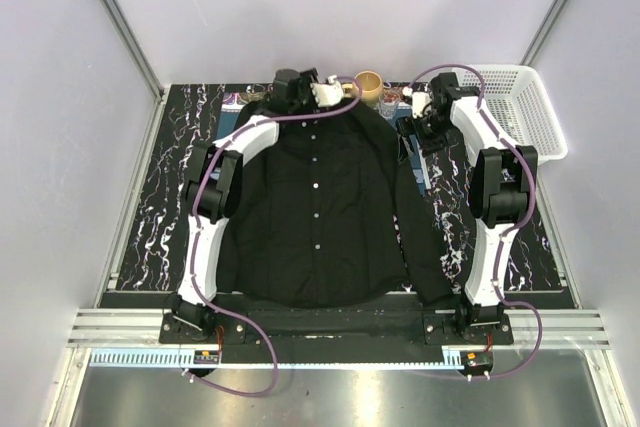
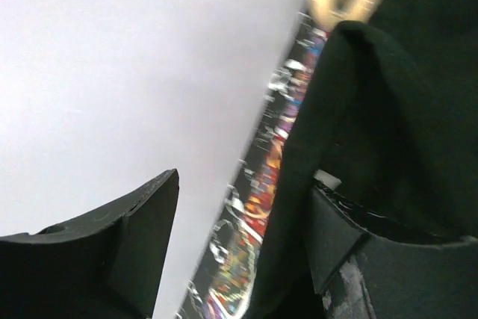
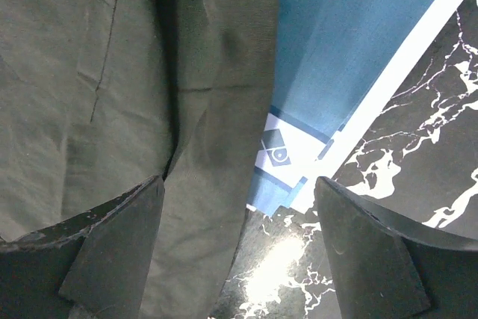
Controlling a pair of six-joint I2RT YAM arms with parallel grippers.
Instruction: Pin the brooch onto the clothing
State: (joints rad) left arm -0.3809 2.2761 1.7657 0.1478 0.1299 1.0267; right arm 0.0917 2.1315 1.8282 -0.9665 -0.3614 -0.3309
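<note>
the clothing (image 1: 320,207) is the biggest thing here, a black shirt lying flat and buttoned on the dark table (image 1: 160,207). i think the job is at an early step. both arms reach to the top of the shirt, and nothing looks pinned on it. the next move needs the brooch in one pair of jaws while the other pair holds the cloth firm, so the pin can go through.

the left gripper (image 2: 243,207) has its jaws partly open and holds nothing. a fold of the shirt, up by the collar, sits just inside one finger and seems to touch it. the other finger has only the pale wall (image 2: 112,50) behind it. most of the gap between the jaws is bare.

the right gripper (image 3: 239,199) is wide open and holds nothing. the shirt's edge lies under one finger and runs up through the gap. a blue sheet (image 3: 351,42) pokes out from under the shirt, just past the middle of the gap. the table shows under the other finger. i cannot tell if these fingers touch the cloth.

a small tan cup (image 1: 368,85) stands between the two grippers, just beyond the left jaws.

the brooch is the smallest thing, and i cannot find it in any view. it is not between either pair of jaws
</note>
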